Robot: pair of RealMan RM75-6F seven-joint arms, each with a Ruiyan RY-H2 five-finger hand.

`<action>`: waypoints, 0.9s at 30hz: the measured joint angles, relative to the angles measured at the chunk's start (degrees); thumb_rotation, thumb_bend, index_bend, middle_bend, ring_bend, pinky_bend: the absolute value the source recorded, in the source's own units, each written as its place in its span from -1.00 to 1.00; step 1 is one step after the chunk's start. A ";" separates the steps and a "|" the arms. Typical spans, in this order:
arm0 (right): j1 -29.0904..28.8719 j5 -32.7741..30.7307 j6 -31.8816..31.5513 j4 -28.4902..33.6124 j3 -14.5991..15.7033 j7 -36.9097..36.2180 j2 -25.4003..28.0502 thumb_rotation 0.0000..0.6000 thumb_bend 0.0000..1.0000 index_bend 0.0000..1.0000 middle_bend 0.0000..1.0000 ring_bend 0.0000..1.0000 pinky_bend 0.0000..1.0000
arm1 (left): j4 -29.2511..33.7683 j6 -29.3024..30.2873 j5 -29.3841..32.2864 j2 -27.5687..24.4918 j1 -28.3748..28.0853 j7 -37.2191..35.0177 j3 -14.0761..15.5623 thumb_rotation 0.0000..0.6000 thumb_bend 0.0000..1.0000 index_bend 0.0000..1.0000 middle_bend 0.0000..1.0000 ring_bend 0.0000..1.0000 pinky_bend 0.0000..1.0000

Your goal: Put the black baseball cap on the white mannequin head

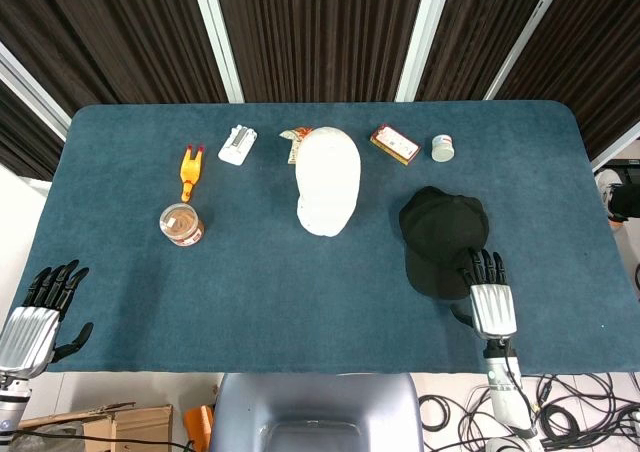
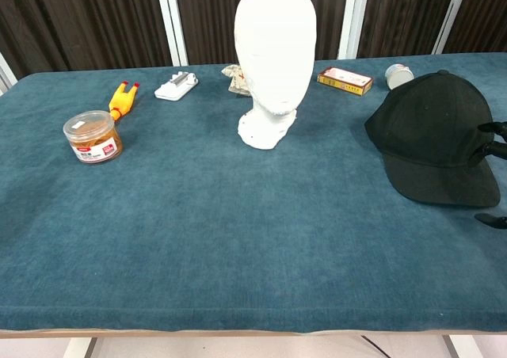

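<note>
cap: the black baseball cap (image 1: 442, 240) lay flat on the table (image 1: 300, 292), right of the white mannequin head (image 1: 328, 180), unlifted
right hand (image 1: 488, 294): fingers spread, tips at the brim, poised to grasp
left hand (image 1: 40, 310): spread, idle at the near edge

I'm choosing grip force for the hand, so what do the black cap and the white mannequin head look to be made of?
The black cap looks like soft matte woven fabric: no shine, stitched panels, a top button and a stiffer brim. The white mannequin head looks rigid with a smooth matte surface, probably foam or plastic; the pictures cannot settle which. The right hand sits at the cap's brim.
</note>
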State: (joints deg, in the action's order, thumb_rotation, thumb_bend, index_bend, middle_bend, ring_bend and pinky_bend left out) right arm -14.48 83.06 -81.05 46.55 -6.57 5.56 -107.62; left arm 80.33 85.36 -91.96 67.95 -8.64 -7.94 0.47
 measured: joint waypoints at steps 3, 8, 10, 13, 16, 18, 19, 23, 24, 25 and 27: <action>-0.49 -0.01 0.75 -0.60 -0.02 0.26 -0.60 1.00 -0.94 -0.21 -0.86 -1.00 -1.00 | 0.04 -0.24 0.11 0.06 -0.10 0.13 -0.06 1.00 -0.26 -1.00 -1.00 -1.00 -1.00; -1.70 0.07 1.04 -3.01 -0.50 0.93 -2.69 1.00 -0.78 -0.13 -0.82 -1.00 -1.00 | -0.04 -0.23 -0.08 0.11 -0.12 0.42 0.02 1.00 -0.27 -1.00 -1.00 -1.00 -1.00; -2.18 0.20 0.85 -4.45 -0.71 1.06 -3.68 1.00 -0.78 -0.10 -0.81 -1.00 -1.00 | -0.05 -0.10 -0.01 0.08 -0.03 0.40 0.00 1.00 -0.27 -1.00 -1.00 -1.00 -1.00; -2.79 0.33 0.64 -6.52 -0.98 1.17 -4.85 1.00 -0.78 -0.08 -0.80 -1.00 -1.00 | -0.06 0.40 0.17 0.12 0.21 0.50 -0.15 1.00 -0.26 -1.00 -1.00 -1.00 -1.00; -3.43 0.41 0.22 -9.04 -1.37 1.25 -6.13 1.00 -0.78 -0.06 -0.78 -1.00 -1.00 | -0.19 1.55 0.50 0.34 0.70 1.30 -0.53 1.00 -0.27 -1.00 -1.00 -1.00 -1.00; -3.81 0.44 -0.12 -10.19 -1.65 1.19 -6.89 1.00 -0.78 -0.05 -0.77 -1.00 -1.00 | -0.25 1.89 0.69 0.49 0.94 1.65 -0.73 1.00 -0.27 -1.00 -1.00 -1.00 -1.00; -3.90 0.43 -0.22 -10.50 -1.74 1.11 -7.06 1.00 -0.76 -0.04 -0.76 -1.00 -1.00 | -0.26 1.96 0.73 0.52 0.98 1.69 -0.77 1.00 -0.26 -1.00 -1.00 -1.00 -1.00; -4.65 0.08 -0.11 -13.21 -2.41 0.11 -8.48 1.00 -0.68 -0.01 -0.73 -1.00 -1.00 | -0.14 2.57 1.15 0.62 1.37 2.22 -1.06 1.00 -0.26 -1.00 -1.00 -1.00 -1.00; -4.97 -0.02 -0.04 -14.08 -2.63 -0.11 -8.90 1.00 -0.68 0.00 -0.73 -1.00 -1.00 | -0.12 2.77 1.09 0.60 1.47 2.22 -1.06 1.00 -0.27 -1.00 -1.00 -1.00 -1.00; -5.29 -0.10 -0.01 -15.04 -2.84 -0.29 -9.34 1.00 -0.68 0.00 -0.72 -1.00 -1.00 | -0.11 2.91 1.05 0.57 1.55 2.19 -1.06 1.00 -0.26 -1.00 -1.00 -1.00 -1.00; -6.02 -0.26 -0.10 -17.44 -3.27 -0.76 -10.35 1.00 -0.67 0.01 -0.72 -1.00 -1.00 | -0.10 3.06 1.03 0.51 1.65 1.98 -1.10 1.00 -0.27 -1.00 -1.00 -1.00 -1.00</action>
State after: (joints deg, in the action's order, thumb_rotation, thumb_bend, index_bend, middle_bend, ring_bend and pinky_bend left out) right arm -20.51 82.80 -81.15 29.11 -9.83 4.80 -117.97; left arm 80.23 88.42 -90.93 68.46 -6.99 -5.96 -0.63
